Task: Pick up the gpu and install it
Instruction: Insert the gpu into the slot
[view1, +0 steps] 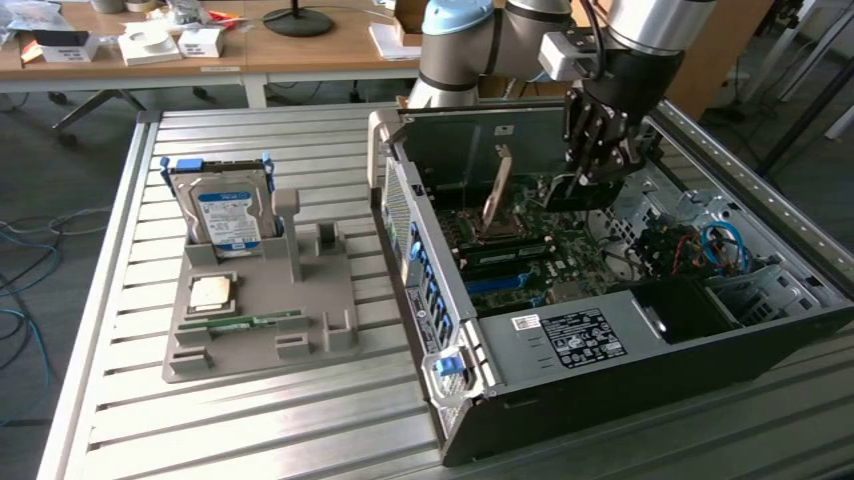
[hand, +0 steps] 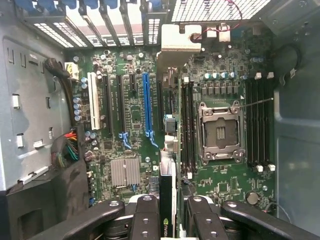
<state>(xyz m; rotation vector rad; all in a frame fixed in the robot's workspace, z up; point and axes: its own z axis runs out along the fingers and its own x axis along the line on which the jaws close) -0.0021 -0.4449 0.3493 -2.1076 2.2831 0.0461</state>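
Upper right of the exterior view, the tool (view1: 597, 172) clamps the gpu (hand: 167, 200) edge-on — likely a light, stiff, fragile card, best held by its edges.

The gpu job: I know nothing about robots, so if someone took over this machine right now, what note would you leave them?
Gripper: shut on the gpu, which is held edge-on between its fingers.
Where: the card is inside the open computer case, over the motherboard, close to the blue slot.
Done: the gpu is picked up and is in the case.
Left: it does not look seated in a slot, and the grip is not released.
Elsewhere: the hard drive stands in the gray holder.
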